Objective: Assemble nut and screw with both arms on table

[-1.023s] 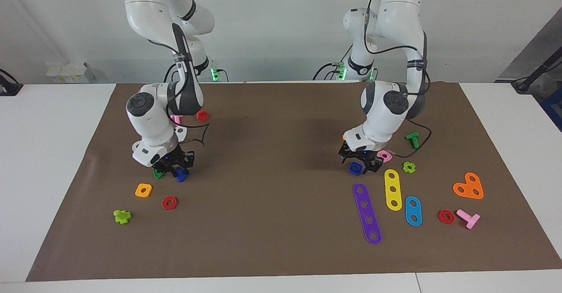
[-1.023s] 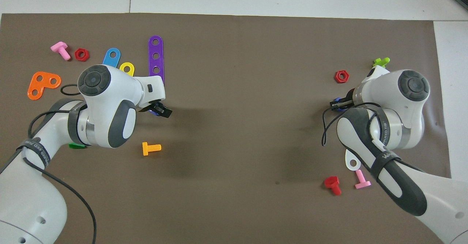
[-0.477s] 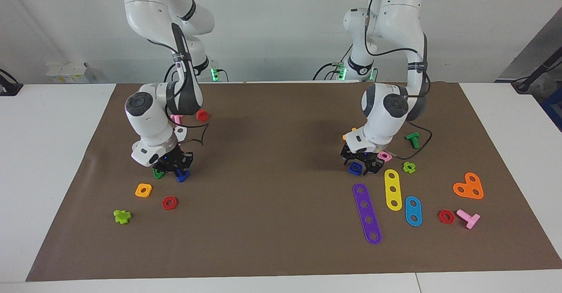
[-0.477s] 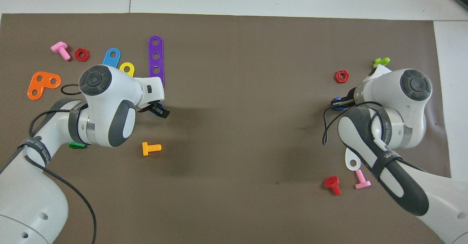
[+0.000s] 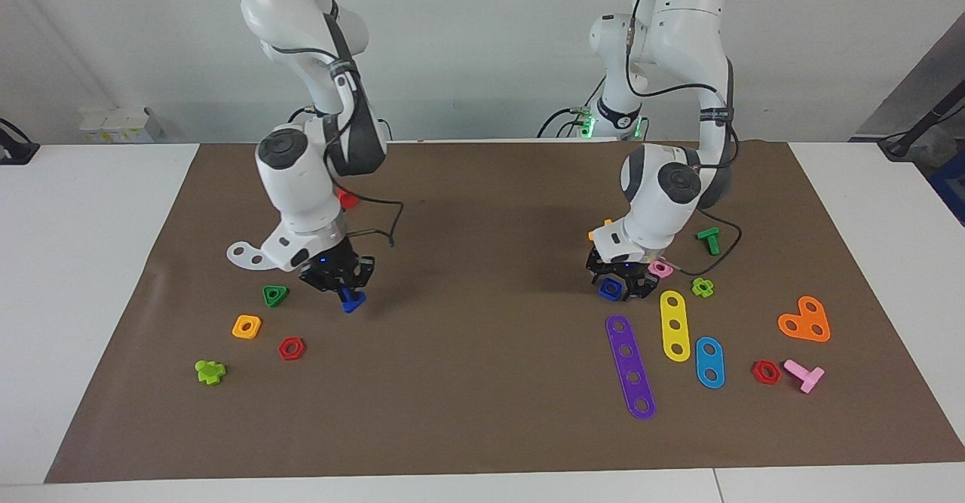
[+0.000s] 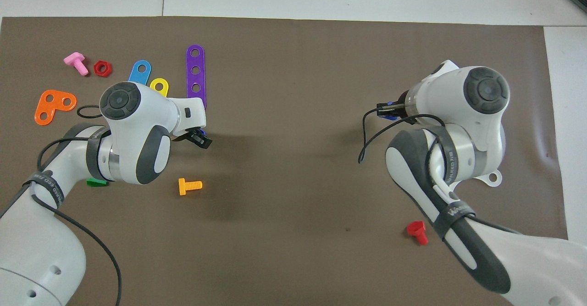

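The dark-blue screw (image 5: pixel 351 301) hangs in my right gripper (image 5: pixel 337 284), which is shut on it and holds it well above the brown mat (image 5: pixel 482 382), away from the green triangular nut (image 5: pixel 275 295). In the overhead view the right gripper (image 6: pixel 388 109) shows a bit of blue under its tip. The dark-blue square nut (image 5: pixel 610 287) lies on the mat toward the left arm's end. My left gripper (image 5: pixel 620 278) is down on it, its fingers closing around it, next to the pink square nut (image 5: pixel 660 268). In the overhead view the left gripper (image 6: pixel 200 138) hides most of the nut.
Near the right gripper lie a yellow-orange square nut (image 5: pixel 246 326), a red hex nut (image 5: pixel 291 348) and a lime piece (image 5: pixel 209 371). Purple (image 5: pixel 630 366), yellow (image 5: pixel 675 324) and blue (image 5: pixel 709 361) strips lie by the left gripper. An orange screw (image 6: pixel 189 186) lies nearer the robots.
My right gripper has lifted the blue screw off the mat and carried it toward the table's middle, away from the green triangular nut. The left gripper stays on the blue nut.
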Motion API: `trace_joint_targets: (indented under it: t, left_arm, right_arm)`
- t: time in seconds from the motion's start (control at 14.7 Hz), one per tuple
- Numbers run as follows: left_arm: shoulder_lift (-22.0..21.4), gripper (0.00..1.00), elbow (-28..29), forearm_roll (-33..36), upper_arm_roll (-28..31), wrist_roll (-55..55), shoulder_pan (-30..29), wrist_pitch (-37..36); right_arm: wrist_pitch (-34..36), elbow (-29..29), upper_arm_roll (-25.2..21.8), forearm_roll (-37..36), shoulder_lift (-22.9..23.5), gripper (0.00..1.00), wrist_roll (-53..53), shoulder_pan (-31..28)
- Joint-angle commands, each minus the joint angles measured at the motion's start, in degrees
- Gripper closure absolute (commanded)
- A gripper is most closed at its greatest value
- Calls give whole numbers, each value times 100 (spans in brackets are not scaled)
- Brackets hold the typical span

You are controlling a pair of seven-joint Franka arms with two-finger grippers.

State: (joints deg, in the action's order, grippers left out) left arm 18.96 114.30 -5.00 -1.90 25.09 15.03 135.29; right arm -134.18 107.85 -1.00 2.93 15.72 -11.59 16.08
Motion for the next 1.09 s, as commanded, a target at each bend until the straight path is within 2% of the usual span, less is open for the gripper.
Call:
trace_joint_targets:
  t: [0.0, 0.14, 0.27, 0.41, 0.61, 0.89, 0.95, 1.02]
  left_arm:
    - [11, 31, -5, 411, 58, 57, 26, -107]
    - [11, 33, -5, 421, 58, 57, 26, -117]
    - [11, 35, -5, 421, 49, 57, 26, -117]
    - [11, 38, -5, 421, 49, 57, 26, -108]
    - [11, 43, -5, 421, 41, 57, 26, -99]
    - [11, 59, -5, 421, 41, 57, 26, -108]
    - [11, 64, -5, 421, 41, 57, 26, -117]
    - [11, 68, -5, 421, 41, 57, 26, -125]
  right_arm:
    - [120, -692, 4, -47, 474, 100, -833, 456]
    - [163, -1237, -14, -108, 991, 100, -1561, 1008]
    - [173, -1800, -5, -510, 1510, 100, -2274, 1387]
    - [67, -1846, 4, -732, 1705, 100, -2619, 1582]
    - [-55, -1811, 13, -644, 1785, 100, -2786, 1784]
    - [-205, -1557, 13, -636, 1776, 100, -2804, 1846]
    - [-275, -1469, 13, -636, 1750, 22, -2804, 1846]
    - [-310, -1399, 13, -636, 1733, 0, -2813, 1855]
